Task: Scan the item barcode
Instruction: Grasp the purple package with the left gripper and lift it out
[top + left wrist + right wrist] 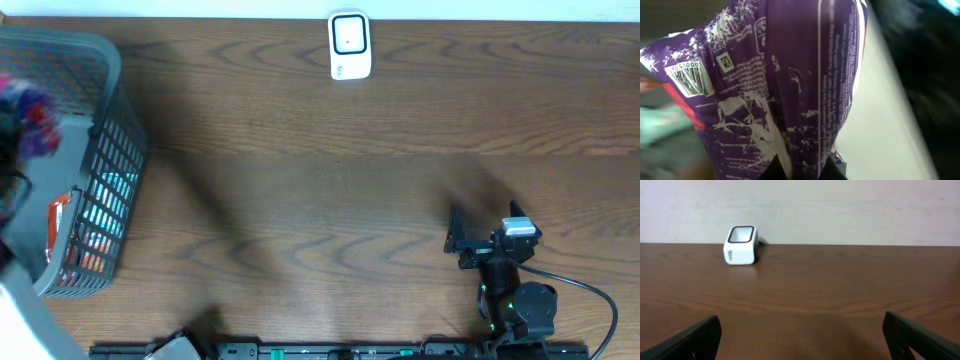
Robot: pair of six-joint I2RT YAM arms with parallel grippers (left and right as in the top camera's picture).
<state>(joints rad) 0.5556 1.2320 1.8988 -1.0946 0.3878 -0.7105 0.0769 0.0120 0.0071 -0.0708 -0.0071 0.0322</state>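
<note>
Wooden table (320, 180) with scanner (349, 45), basket (110, 150)

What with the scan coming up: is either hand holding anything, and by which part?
The left hand is shut on the purple bag, pinching the end away from the barcode. The right hand is open, holding nothing.

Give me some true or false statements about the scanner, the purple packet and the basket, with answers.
The white scanner stands near the far edge of the table. True.
The right jaws are shut on the scanner. False: they stand open and empty.
The left jaws grip a purple packet. True.
The packet's barcode is hidden. False: the left wrist view shows it.
The basket sits on the right. False: it is on the left.
</note>
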